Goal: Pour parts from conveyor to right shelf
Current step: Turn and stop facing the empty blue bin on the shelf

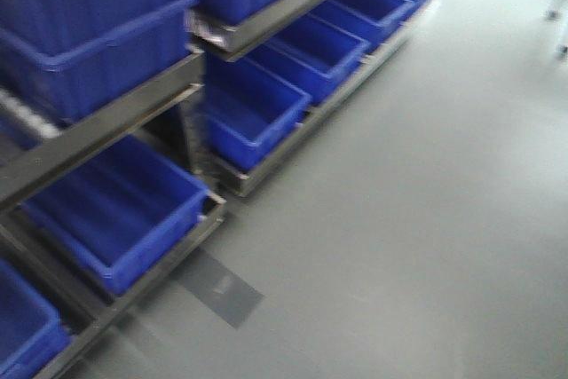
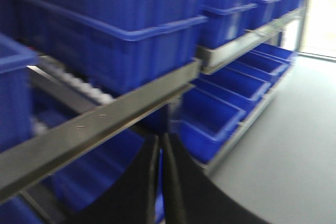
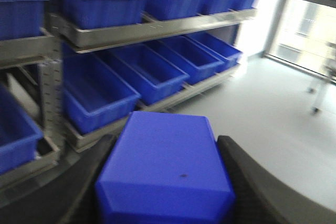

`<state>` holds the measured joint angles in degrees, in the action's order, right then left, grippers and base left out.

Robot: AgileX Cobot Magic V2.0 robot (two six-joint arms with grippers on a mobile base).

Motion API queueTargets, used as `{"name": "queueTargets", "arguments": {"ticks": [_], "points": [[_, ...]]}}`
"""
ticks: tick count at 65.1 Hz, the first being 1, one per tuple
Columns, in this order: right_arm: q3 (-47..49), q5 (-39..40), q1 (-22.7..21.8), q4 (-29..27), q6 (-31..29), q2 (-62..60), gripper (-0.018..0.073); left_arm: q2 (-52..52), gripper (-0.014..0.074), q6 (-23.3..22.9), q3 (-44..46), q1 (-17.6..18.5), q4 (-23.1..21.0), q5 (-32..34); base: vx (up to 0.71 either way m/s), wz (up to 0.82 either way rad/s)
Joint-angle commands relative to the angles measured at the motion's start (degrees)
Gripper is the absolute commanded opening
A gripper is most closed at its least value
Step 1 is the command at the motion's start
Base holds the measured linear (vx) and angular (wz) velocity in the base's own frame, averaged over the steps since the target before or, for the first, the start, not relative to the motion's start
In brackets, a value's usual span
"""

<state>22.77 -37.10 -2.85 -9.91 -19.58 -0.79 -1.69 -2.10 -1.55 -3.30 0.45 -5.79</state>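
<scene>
**One bin clamped in the right gripper, shelf alongside**

One blue bin (image 3: 165,166) is held in the right gripper (image 3: 165,148), with a black finger (image 3: 239,171) pressed against each of its two opposite sides. A plain closed face is turned toward the wrist camera, so the parts are hidden and cannot be counted. The left gripper (image 2: 160,182) is closed, its fingers together on nothing.

The bin is judged to be stiff moulded plastic that will not buckle under the clamp. Its smooth walls are likely slippery. Its weight cannot be told, since the fill is not seen. Loose parts would be expected to slide toward the pouring edge once the bin is tipped, and the load on the grip would shift with them. The hold is therefore judged safest on the two opposite walls, close under the rim, where a lip can catch the fingers.

Two tiers of the shelf (image 3: 157,27) are seen, both lined with shelf bins (image 1: 253,113) set side by side along the front edge. In the front view about six can be made out on the lower tier, though blur makes the count uncertain. At least three are seen on the upper tier, two of them stacked at its left end. One dark patch (image 1: 220,288) is seen on the floor (image 1: 426,201), near the front edge of the lower tier.
</scene>
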Motion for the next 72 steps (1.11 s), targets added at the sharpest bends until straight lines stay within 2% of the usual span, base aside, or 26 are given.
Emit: {"name": "queueTargets", "arguments": {"ticks": [1, 51, 72], "points": [[1.28, 4.79, -0.03, -0.34, -0.46, 1.37, -0.0004, -1.01, -0.0006, -0.49, 1.12, 0.08, -0.45, 4.55, 0.41, 0.91], [1.28, 4.79, -0.03, -0.29, -0.46, 1.37, -0.0004, -1.01, -0.0006, -0.49, 1.12, 0.08, -0.45, 4.55, 0.33, 0.91], [1.28, 4.79, -0.03, -0.29, -0.46, 1.37, -0.0004, -1.01, -0.0006, -0.49, 1.12, 0.08, -0.45, 4.55, 0.22, 0.51]]}}
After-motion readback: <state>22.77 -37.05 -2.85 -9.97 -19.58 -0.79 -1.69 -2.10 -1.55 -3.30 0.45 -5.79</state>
